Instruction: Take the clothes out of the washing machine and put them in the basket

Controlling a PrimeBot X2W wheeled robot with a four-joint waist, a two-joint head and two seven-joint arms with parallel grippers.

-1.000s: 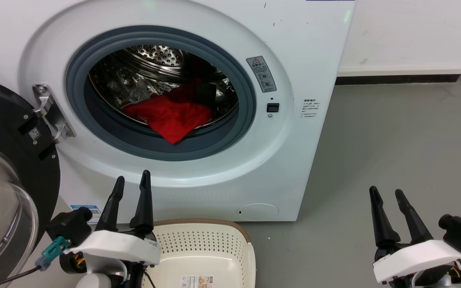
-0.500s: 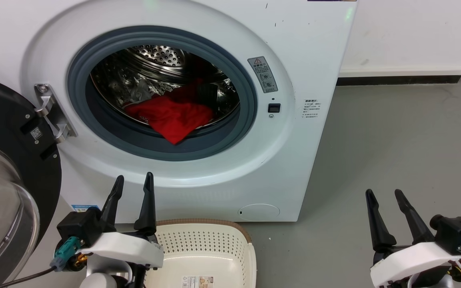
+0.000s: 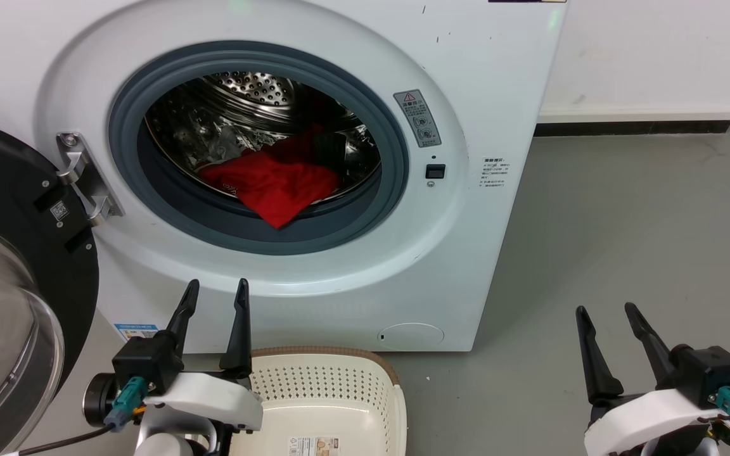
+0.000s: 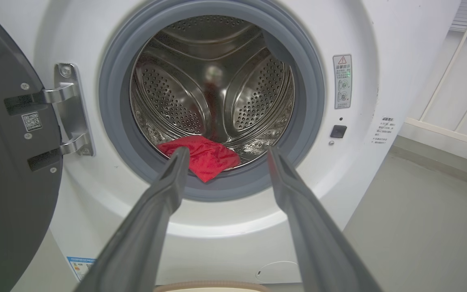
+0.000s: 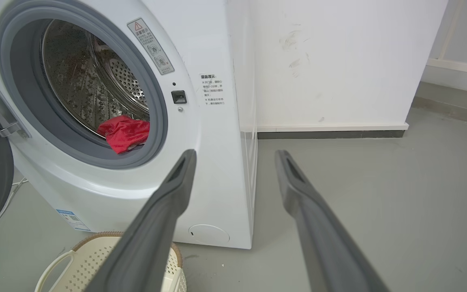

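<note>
The white washing machine [image 3: 485,95] stands with its door swung open. The red clothes [image 3: 273,183] lie at the front of the steel drum, one corner hanging over the grey seal; they show again as the clothes [image 4: 203,156] and the clothes [image 5: 124,133]. The cream basket [image 3: 327,405] with a brown rim sits on the floor in front of the machine, empty. My left gripper [image 3: 217,291] is open, low in front of the machine, just left of the basket. My right gripper [image 3: 604,310] is open over the bare floor to the right.
The black-framed glass door [image 3: 10,285] hangs open at the left, close to my left arm. Grey floor [image 3: 625,228] stretches to the right of the machine up to a white wall with a dark skirting [image 3: 631,125].
Both grippers have sunk slightly lower in the head view and the left wrist has turned, its camera block swinging right. The clothes, basket and door have not moved.
</note>
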